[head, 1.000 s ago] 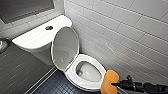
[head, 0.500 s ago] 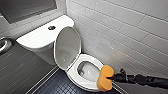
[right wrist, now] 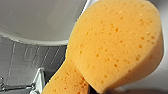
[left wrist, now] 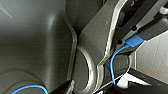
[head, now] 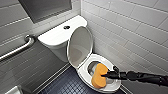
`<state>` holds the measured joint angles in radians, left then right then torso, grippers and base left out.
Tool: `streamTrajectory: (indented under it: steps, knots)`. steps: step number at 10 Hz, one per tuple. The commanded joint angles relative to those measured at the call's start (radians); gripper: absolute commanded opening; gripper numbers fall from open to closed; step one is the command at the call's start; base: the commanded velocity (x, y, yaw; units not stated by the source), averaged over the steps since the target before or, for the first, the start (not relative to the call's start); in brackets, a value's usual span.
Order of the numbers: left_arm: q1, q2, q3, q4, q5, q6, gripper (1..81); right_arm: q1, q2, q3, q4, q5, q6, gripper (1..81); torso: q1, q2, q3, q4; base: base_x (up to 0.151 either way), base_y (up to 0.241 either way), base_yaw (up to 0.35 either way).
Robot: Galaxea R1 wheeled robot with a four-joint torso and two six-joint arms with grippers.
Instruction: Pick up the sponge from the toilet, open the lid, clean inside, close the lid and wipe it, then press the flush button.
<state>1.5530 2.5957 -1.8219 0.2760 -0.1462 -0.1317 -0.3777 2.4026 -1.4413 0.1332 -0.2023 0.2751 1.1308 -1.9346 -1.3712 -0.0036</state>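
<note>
While the lid (head: pixel 79 46) stands raised and leans back toward the tank, the bowl of the toilet (head: pixel 83 73) is open to the right arm, which reaches in from the right edge of the head view

Right gripper (head: pixel 109 74) — closed on the sponge (head: pixel 99 75), pinching one long edge near the narrowed waist. Judged reason for this hold: most of the foam projects beyond the jaws, leaving both rounded ends free as wiping surface.

Sponge position: held on edge, broad face toward the head camera. Its upper end is over the bowl opening; its lower end overlaps the front of the seat ring. Contact with the ceramic cannot be told from here. In the right wrist view the sponge (right wrist: pixel 112 45) sits close to the lens with a white curved surface behind it; lid or bowl, I cannot say which.

Left gripper — its wrist camera looks at the robot's own dark body and a blue cable (left wrist: pixel 117 63); open or closed, cannot tell.

Step in hand, as a judgement: cleaning inside the bowl. Lid-opening looks done; closing, wiping and flushing are not yet done. The flush button (head: pixel 66 27) sits in the middle of the tank top, well apart from the gripper. A grab bar (head: pixel 17 48) runs along the left wall, clear of the work
</note>
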Motion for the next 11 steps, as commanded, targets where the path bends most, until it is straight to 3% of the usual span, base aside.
streamTrajectory:
  steps: [1, 2, 3, 5, 7, 11]
  knots:
    - [0.037, -0.012, 0.027, 0.012, 0.077, 0.003, 81.1, 0.165, 0.048, -0.039, 0.009, -0.072, 0.013, 1.0, 0.0, 0.0, 0.0, -0.006, 0.0, 0.0, 0.0]
    - [0.037, -0.012, 0.027, 0.012, 0.077, 0.003, 81.1, 0.194, 0.115, -0.109, 0.005, -0.106, 0.029, 1.0, 0.0, 0.0, 0.0, 0.022, 0.0, 0.0, 0.0]
    - [0.037, -0.012, 0.027, 0.012, 0.076, 0.001, 81.1, 0.214, 0.178, -0.178, 0.003, -0.135, 0.032, 1.0, 0.0, 0.0, 0.0, 0.033, 0.0, 0.0, 0.0]
    - [0.037, -0.014, 0.021, 0.011, 0.076, 0.001, 81.1, 0.228, 0.301, -0.316, 0.008, -0.16, 0.045, 1.0, 0.0, 0.0, 0.0, 0.033, 0.0, 0.0, 0.0]
    - [0.037, -0.012, 0.012, 0.006, 0.076, 0.001, 81.1, 0.21, 0.402, -0.445, -0.006, -0.157, 0.137, 1.0, 0.0, 0.0, 0.0, 0.033, 0.0, 0.0, 0.0]
    - [0.037, -0.009, 0.009, 0.011, 0.076, 0.001, 81.1, 0.154, 0.434, -0.425, -0.009, -0.155, 0.171, 1.0, 0.0, 0.0, 0.0, 0.033, 0.0, 0.0, 0.0]
